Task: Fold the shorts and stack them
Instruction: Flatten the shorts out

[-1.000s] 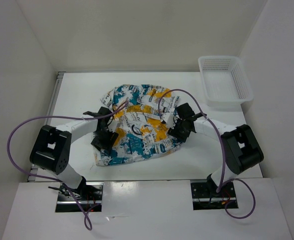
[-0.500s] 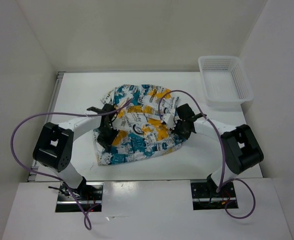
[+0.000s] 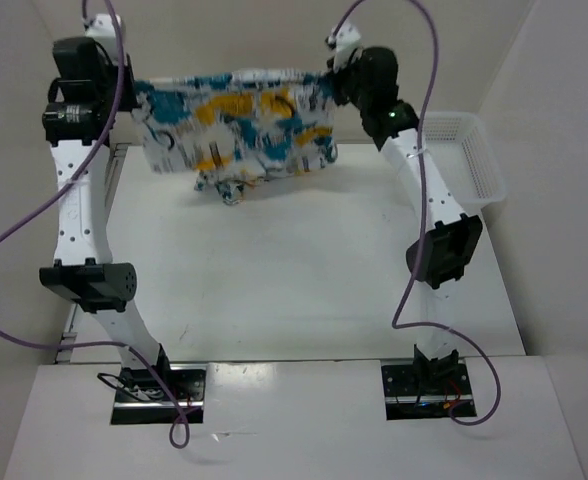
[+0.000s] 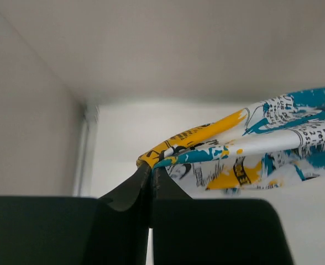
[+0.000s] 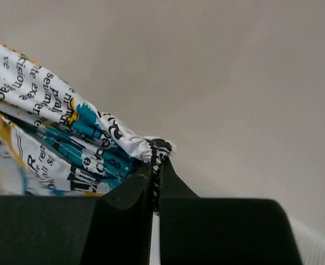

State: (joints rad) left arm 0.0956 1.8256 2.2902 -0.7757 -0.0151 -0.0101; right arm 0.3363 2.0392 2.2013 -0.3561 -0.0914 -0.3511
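The shorts (image 3: 236, 125), white with teal, yellow-orange and black print, hang stretched in the air high above the back of the table. My left gripper (image 3: 134, 88) is shut on their left corner, and in the left wrist view the fabric (image 4: 245, 149) runs off to the right from the closed left gripper (image 4: 151, 168). My right gripper (image 3: 331, 80) is shut on their right corner. The right wrist view shows the gathered waistband (image 5: 151, 149) pinched in the closed right gripper (image 5: 156, 163). A loose fold (image 3: 229, 183) dangles below the stretched edge.
A white plastic mesh basket (image 3: 452, 160) stands at the back right of the white table (image 3: 274, 290). White walls enclose the table on the left, back and right. Both arms stand tall, with purple cables looping off them.
Both grippers shut on the shorts where they lay on the table, then lifted them high and apart. The shorts now hang spread between the raised arms.
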